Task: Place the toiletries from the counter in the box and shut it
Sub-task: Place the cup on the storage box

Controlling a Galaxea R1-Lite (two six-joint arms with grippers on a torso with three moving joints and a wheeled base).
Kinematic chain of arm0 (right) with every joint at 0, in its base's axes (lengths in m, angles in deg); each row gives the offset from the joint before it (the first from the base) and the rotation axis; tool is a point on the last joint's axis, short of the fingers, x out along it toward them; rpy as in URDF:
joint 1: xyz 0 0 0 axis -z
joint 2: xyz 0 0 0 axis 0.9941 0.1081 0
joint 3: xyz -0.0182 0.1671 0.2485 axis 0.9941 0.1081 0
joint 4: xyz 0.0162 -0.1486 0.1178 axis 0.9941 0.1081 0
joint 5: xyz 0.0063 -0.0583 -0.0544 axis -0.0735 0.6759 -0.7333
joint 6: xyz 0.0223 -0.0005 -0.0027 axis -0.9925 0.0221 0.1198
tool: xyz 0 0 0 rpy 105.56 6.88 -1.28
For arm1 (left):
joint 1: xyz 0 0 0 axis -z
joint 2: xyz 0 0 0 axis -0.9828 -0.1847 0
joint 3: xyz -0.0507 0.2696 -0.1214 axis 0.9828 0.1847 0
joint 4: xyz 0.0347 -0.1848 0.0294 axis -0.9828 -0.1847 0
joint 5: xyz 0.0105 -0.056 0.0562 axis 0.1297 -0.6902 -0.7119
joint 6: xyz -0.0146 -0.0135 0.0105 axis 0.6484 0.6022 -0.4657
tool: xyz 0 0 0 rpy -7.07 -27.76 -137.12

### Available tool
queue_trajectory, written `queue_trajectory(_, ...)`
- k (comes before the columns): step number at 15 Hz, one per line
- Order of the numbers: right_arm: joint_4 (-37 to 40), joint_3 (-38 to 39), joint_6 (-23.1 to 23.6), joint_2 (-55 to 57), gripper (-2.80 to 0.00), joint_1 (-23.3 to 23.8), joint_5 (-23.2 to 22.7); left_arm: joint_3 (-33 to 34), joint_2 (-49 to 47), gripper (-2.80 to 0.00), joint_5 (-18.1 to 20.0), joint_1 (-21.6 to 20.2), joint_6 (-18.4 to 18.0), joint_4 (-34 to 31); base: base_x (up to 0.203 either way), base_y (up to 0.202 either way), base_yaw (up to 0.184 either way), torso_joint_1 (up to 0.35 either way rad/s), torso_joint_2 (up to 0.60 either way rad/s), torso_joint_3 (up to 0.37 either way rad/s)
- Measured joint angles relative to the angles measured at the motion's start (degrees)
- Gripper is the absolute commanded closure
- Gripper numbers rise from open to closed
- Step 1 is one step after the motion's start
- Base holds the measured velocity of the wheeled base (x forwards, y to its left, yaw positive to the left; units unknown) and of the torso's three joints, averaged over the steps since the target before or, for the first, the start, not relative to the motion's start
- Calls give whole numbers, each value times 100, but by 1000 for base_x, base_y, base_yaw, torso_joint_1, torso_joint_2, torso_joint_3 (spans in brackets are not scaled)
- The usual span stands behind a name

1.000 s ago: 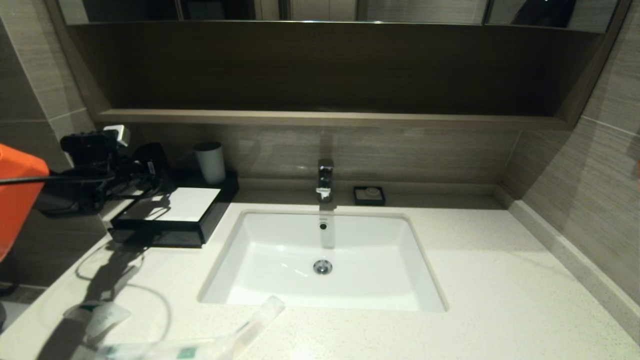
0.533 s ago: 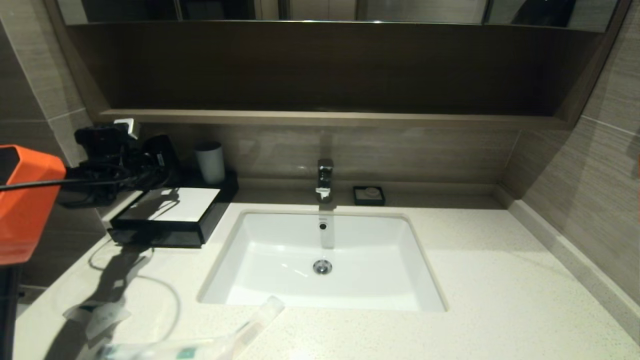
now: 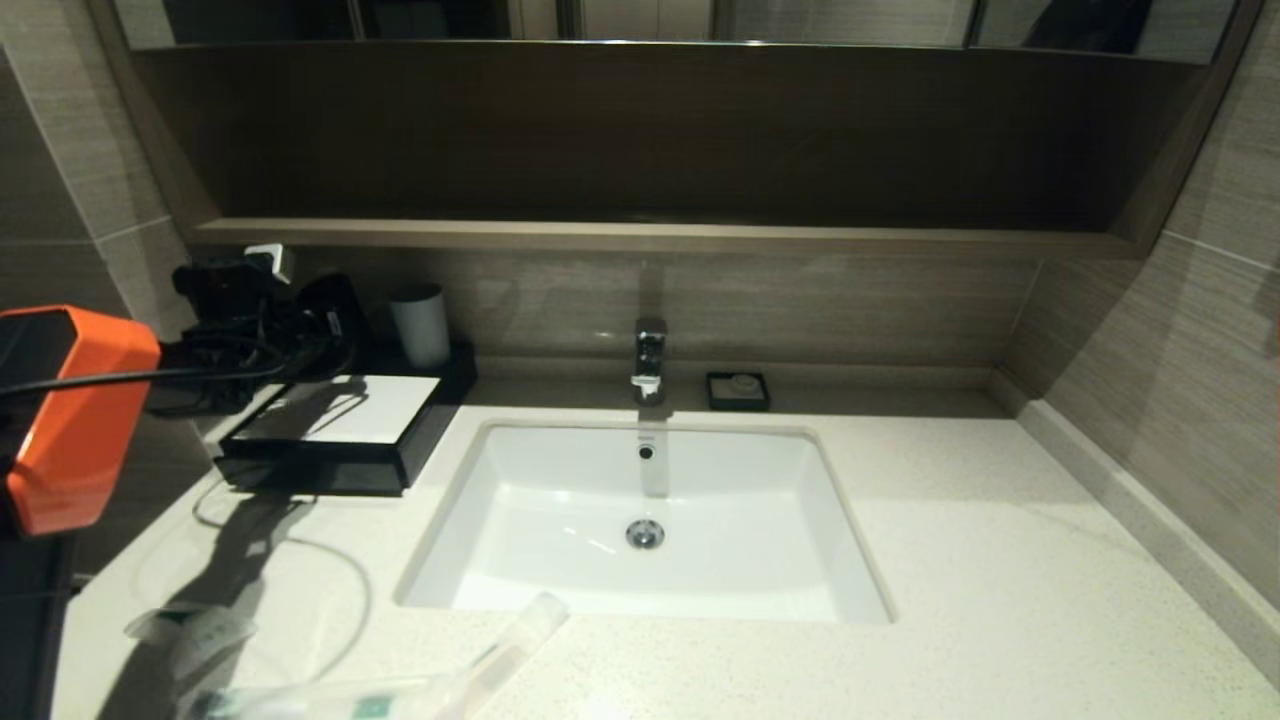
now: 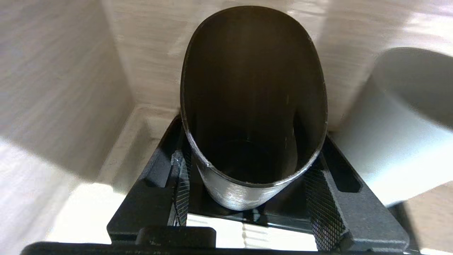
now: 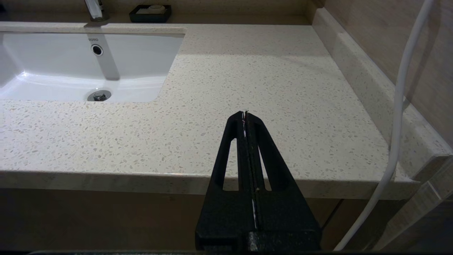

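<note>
Speckled counter: box, toiletries.

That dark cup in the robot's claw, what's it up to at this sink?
The left claw is clamped around a dark brown tumbler, holding it at the back left corner over the black box, beside the grey cup. The toiletries lie on the counter near its front edge, none in the box yet. The right claw is shut and idle off the counter's front edge.
</note>
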Motion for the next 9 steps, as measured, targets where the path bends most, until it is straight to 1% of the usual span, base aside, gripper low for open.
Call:
queue_trajectory(5,1,0,-1,0,0,0,0,-328,-247,0,-7,8,-4,-13,0,0,0,0,0,0)
queue_trajectory(8,0,0,0,0,0,0,0,-379,-325,0,-20,6,-11,-22,0,0,0,0,0,0)
queue_trajectory(9,0,0,0,0,0,0,0,-383,-329,-280,-88,11,-26,-34,0,0,0,0,0,0)
